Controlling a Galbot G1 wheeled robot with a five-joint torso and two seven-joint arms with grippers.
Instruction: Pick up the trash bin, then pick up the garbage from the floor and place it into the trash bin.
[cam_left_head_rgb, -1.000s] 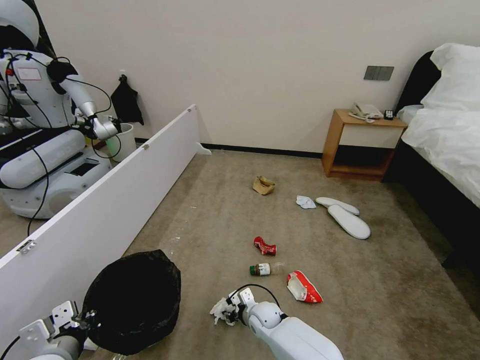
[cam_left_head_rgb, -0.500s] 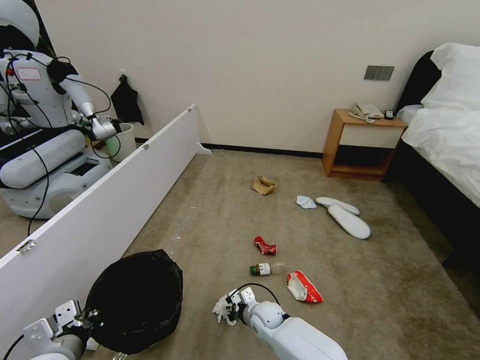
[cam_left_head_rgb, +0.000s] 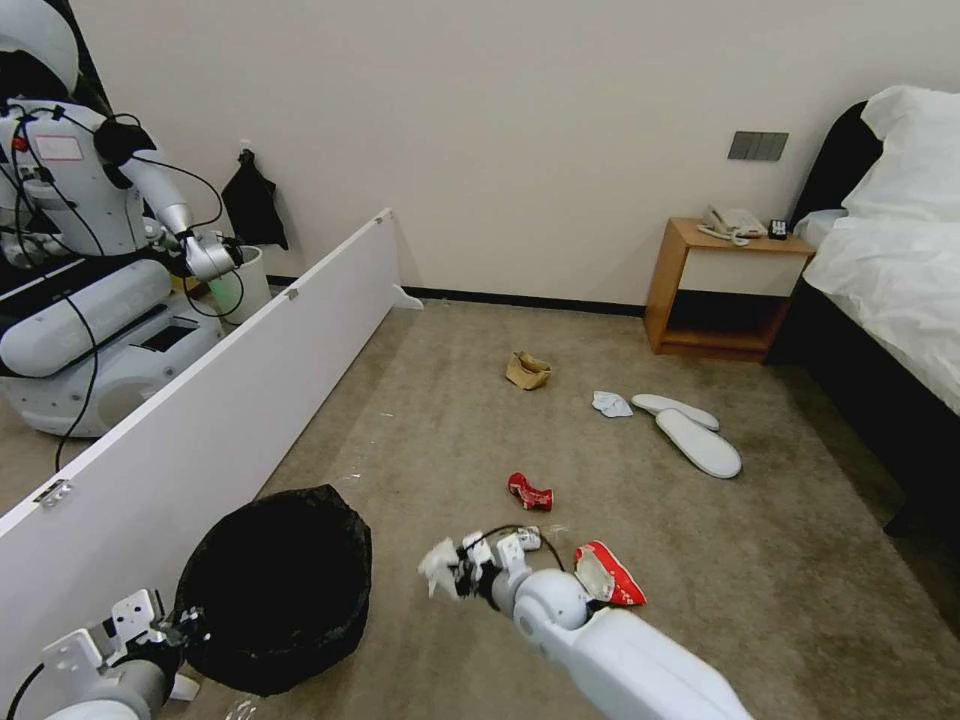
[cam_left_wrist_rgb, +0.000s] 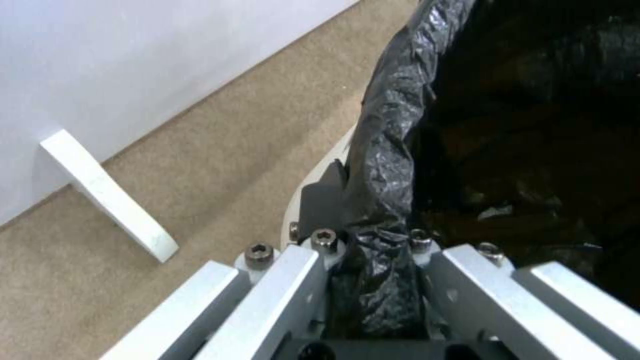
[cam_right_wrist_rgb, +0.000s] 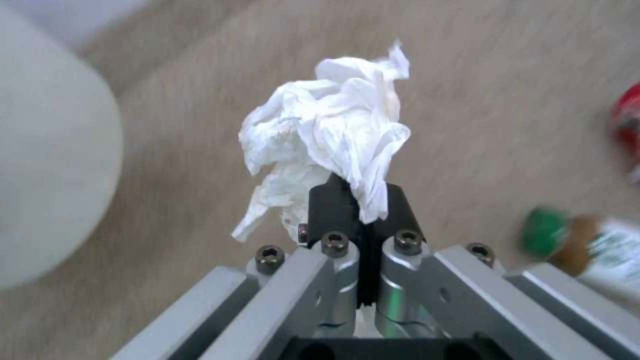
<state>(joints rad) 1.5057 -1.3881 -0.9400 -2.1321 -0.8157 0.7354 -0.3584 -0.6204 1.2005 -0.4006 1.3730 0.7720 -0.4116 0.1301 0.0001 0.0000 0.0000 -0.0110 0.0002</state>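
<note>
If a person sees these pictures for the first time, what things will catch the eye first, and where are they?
First, the right gripper, shut on a crumpled white tissue above the carpet. Next, the trash bin with its black bag, at the robot's near left by the white board; the left gripper pinches its rim. Beyond lie a red can, a snack packet and two white slippers.
</note>
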